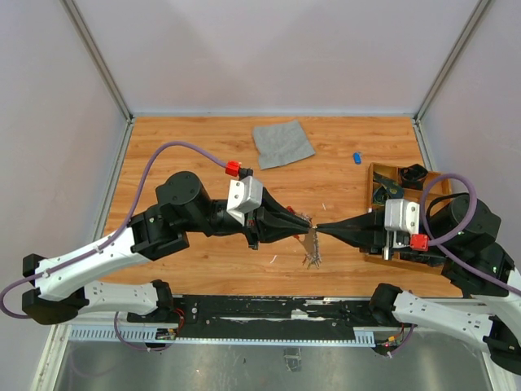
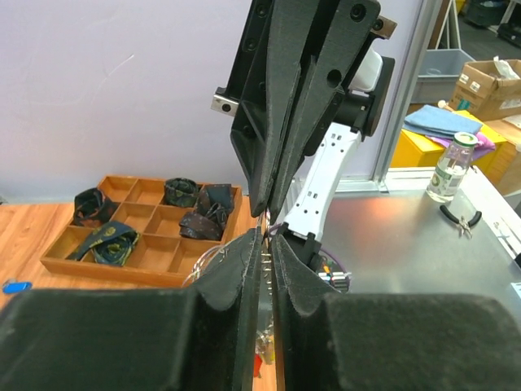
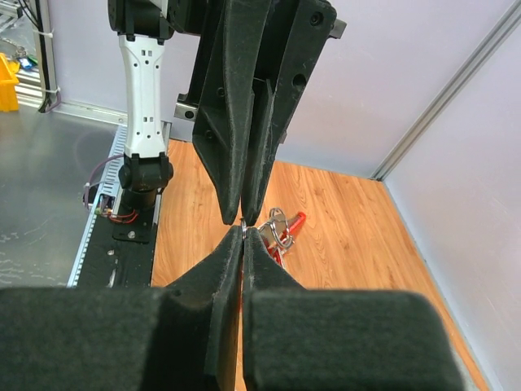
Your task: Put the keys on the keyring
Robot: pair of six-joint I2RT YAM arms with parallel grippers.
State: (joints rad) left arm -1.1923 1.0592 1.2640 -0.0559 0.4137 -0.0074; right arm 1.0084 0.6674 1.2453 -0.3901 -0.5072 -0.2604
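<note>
**Both claws nose to nose over the keyring**

The left claw (image 1: 306, 221) and right claw (image 1: 321, 228) meet tip to tip above the middle of the desk (image 1: 203, 155), a bit toward its near edge. The keyring (image 1: 312, 251) dangles right under that spot, chain and red clip hanging down. The right claw is pressed tight together, pinching the keyring's thin metal loop. The left claw shows only a sliver of a gap, and I honestly can't tell if it's gripping. One blue key (image 1: 356, 157) lies near the far right corner, by the wooden tray (image 1: 376, 173).
</note>
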